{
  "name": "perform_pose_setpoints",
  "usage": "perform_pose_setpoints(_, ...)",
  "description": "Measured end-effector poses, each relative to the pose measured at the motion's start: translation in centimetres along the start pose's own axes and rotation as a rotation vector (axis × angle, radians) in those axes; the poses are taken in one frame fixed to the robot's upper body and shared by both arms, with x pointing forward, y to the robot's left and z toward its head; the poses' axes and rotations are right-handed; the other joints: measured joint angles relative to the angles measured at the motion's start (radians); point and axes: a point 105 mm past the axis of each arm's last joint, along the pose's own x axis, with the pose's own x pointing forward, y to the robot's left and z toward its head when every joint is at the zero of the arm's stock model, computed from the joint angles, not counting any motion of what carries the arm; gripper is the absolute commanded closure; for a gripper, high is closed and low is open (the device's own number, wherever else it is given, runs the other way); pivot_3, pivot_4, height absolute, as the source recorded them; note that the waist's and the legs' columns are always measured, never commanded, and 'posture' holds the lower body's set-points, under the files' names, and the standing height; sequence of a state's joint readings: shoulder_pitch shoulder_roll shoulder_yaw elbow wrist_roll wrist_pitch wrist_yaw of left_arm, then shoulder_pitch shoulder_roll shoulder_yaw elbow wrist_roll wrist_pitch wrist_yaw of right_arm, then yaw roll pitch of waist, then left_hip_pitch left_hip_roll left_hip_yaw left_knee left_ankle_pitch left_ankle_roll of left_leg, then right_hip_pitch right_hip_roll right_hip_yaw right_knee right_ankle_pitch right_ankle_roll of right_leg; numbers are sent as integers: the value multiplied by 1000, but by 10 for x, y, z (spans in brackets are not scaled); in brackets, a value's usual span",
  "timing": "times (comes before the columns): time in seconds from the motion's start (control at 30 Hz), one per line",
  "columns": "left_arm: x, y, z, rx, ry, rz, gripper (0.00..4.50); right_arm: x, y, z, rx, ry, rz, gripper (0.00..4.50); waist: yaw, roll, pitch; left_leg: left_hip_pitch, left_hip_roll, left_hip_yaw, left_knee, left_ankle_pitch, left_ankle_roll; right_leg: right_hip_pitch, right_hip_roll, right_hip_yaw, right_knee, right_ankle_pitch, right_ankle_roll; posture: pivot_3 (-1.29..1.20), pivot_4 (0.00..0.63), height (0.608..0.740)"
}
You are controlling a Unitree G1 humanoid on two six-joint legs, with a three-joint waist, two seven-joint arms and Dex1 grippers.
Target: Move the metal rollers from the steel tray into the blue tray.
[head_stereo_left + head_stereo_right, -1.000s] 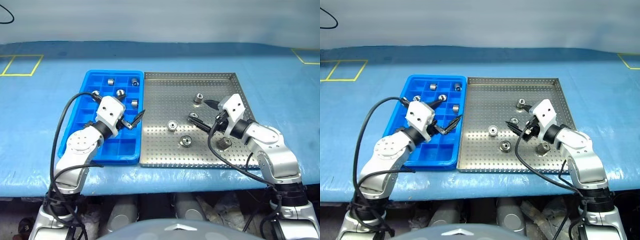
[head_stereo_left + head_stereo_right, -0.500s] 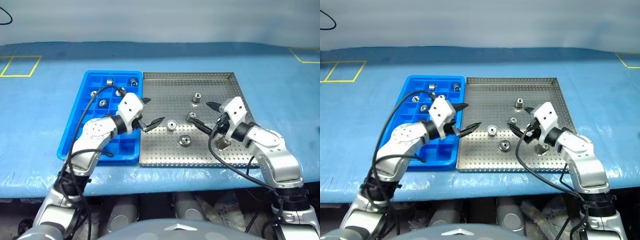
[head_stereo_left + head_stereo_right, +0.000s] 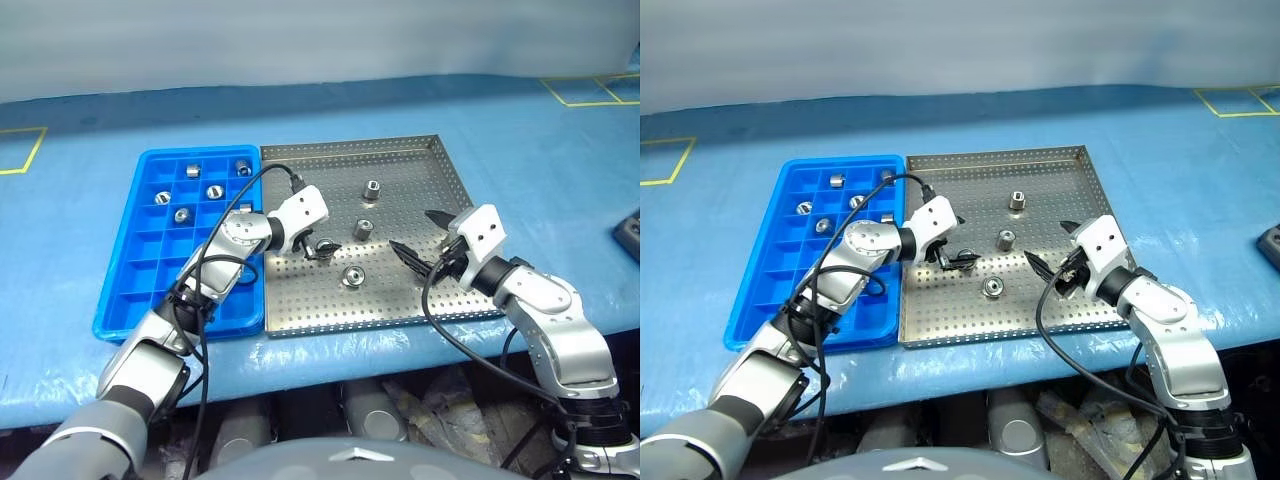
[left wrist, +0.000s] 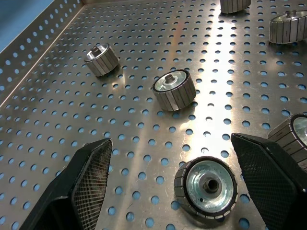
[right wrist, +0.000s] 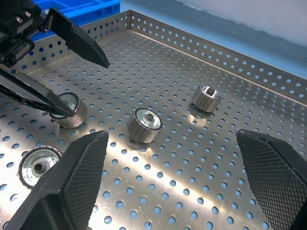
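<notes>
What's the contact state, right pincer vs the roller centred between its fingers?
Apart. Right wrist view: the right pincer is open, and the roller sits on the steel tray with perforated floor showing between it and each finger.

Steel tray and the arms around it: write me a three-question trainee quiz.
1. True or false: the left fingers are over the blue tray.
2. Multiple choice: on which side of the steel tray does the blue tray lie? A the robot's left; B the robot's right; C stacked on top of it.
3. Fill in: the left fingers and the right fingers are both ___, and neither pair holds a roller.
Key: 1 false, they are over the steel tray; 2 A; 3 open.
</notes>
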State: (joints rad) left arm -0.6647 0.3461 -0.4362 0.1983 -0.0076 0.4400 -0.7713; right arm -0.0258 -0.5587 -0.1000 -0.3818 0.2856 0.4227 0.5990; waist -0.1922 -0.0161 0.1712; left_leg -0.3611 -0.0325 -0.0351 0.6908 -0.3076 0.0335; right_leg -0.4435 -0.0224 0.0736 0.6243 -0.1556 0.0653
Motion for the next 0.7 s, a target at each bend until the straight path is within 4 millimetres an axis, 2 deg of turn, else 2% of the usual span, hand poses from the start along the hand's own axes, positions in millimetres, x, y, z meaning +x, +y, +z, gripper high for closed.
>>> perform_pose_setpoints(0.3,5,1,-20,19,95,-3,164,-1,0,3,-8,-9,-12,19,-39,0,0,0,0,1,1,0,0,0,0,1,0,1,2,-295,150,740)
perform_pose_setpoints(0.4,5,1,-21,24,106,-1,780,-1,0,3,-9,-9,-13,0,-42,0,0,0,0,1,1,0,0,0,0,2,0,1,2,-294,150,740)
perform_pose_setpoints(0.53,5,1,-23,33,120,4,2056,-1,-1,3,-10,-11,-16,0,-43,0,0,0,0,2,1,0,0,0,0,3,0,1,2,-291,150,740)
perform_pose_setpoints(0.6,5,1,-24,36,124,5,2056,-1,-1,4,-12,-12,-19,0,-43,0,0,0,0,2,1,0,0,0,0,3,0,1,2,-291,150,740)
perform_pose_setpoints(0.7,5,1,-24,34,126,-1,2595,-1,-1,4,-12,-14,-25,0,-43,0,0,0,0,2,1,0,1,0,0,3,0,1,3,-289,150,740)
